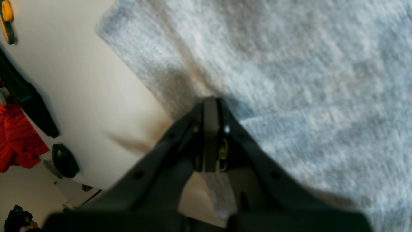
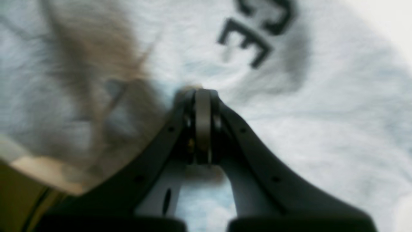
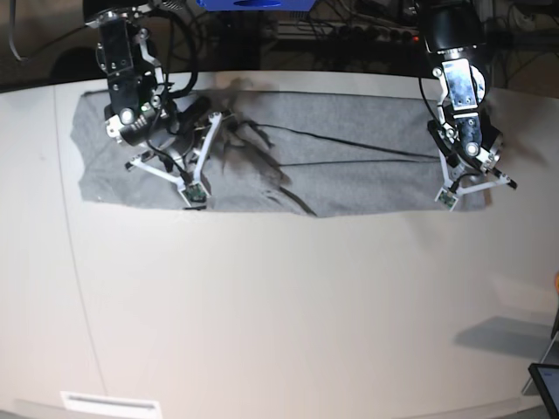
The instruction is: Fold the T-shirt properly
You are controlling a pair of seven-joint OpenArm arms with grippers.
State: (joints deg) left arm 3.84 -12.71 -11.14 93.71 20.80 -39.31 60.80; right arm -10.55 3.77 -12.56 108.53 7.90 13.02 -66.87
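Right now both your left gripper [image 1: 210, 100] and right gripper [image 2: 202, 91] are pinching the shirt [image 3: 349, 157] by thin bites, so uneven lifting is risking a slip.

Cream-white tabletop [image 3: 279, 305] fills most of base view, matte, evenly lit, soft shadows. Faint straight seam line [image 3: 79, 262] runs down its left part. Small white vent-like strip [image 3: 111, 404] at bottom left edge. Grey shadow patch [image 3: 507, 336] at lower right, beside a dark screen corner [image 3: 546, 384] cut by the frame. Behind the tabletop's far edge: dark background with tangled black cables [image 3: 349, 26], a power strip [image 3: 384, 30], a blue object [image 3: 253, 4] at top. Left wrist view: red fabric [image 1: 16, 138] off the tabletop at left, yellow-and-black item [image 1: 7, 21] at top left, pale floor below, all blurred.
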